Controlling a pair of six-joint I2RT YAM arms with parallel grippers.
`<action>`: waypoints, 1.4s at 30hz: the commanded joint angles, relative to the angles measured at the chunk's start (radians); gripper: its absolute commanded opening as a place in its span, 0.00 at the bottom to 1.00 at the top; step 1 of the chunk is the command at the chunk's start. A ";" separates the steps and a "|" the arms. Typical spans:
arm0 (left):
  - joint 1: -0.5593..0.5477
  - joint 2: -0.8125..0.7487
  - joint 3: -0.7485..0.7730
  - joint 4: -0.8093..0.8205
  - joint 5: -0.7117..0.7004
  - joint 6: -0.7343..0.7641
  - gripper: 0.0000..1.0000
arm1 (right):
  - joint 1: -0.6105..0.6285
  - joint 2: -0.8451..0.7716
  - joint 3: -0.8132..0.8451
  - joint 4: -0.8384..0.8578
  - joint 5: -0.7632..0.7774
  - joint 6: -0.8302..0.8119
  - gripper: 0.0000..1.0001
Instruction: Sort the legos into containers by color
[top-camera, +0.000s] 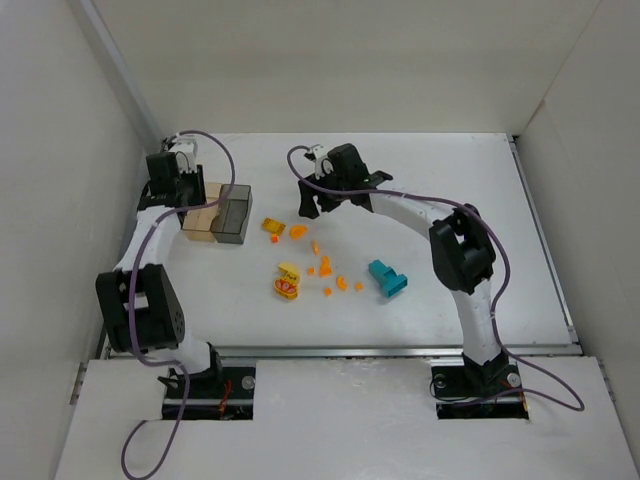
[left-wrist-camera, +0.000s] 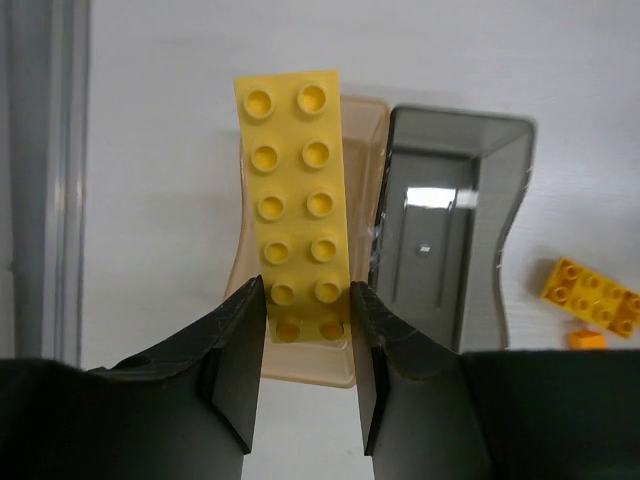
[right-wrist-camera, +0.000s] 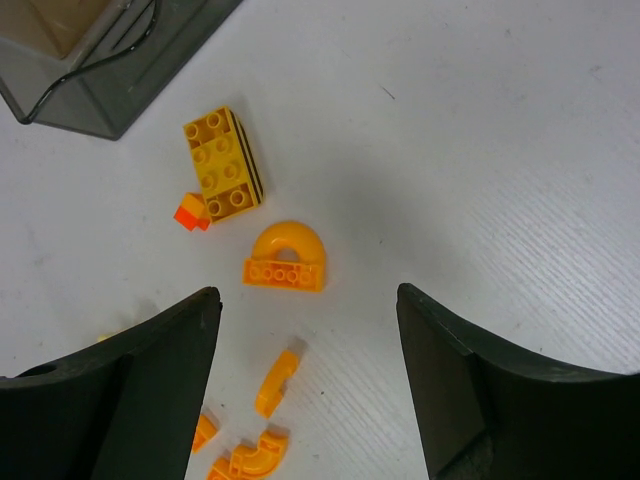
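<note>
My left gripper (left-wrist-camera: 308, 330) is shut on the near end of a long yellow lego plate (left-wrist-camera: 295, 200), holding it over the amber box (left-wrist-camera: 365, 150). The smoky grey box (left-wrist-camera: 450, 230) adjoins it on the right and looks empty. In the top view the left gripper (top-camera: 190, 195) is at the boxes (top-camera: 203, 215). My right gripper (right-wrist-camera: 308, 310) is open and empty above an orange arch (right-wrist-camera: 287, 258), a yellow-orange brick (right-wrist-camera: 222, 165) and a curved orange bit (right-wrist-camera: 275, 383). The teal block (top-camera: 388, 278) and a yellow piece with red marks (top-camera: 287, 287) lie nearer the arms.
Several small orange bits (top-camera: 325, 268) are scattered mid-table between the yellow-red piece and the teal block. A tiny orange-red bit (right-wrist-camera: 190, 213) touches the yellow-orange brick. White walls enclose the table on the left, back and right.
</note>
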 joint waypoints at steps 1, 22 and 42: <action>-0.001 0.036 0.036 0.015 -0.037 0.035 0.00 | 0.009 -0.072 -0.008 0.054 0.002 -0.014 0.76; -0.001 0.107 0.119 -0.041 0.046 0.165 0.71 | 0.000 -0.099 -0.036 0.054 0.002 -0.051 0.79; -0.352 0.444 0.514 -0.896 0.382 1.725 0.71 | -0.137 -0.266 -0.261 0.133 -0.116 0.011 0.85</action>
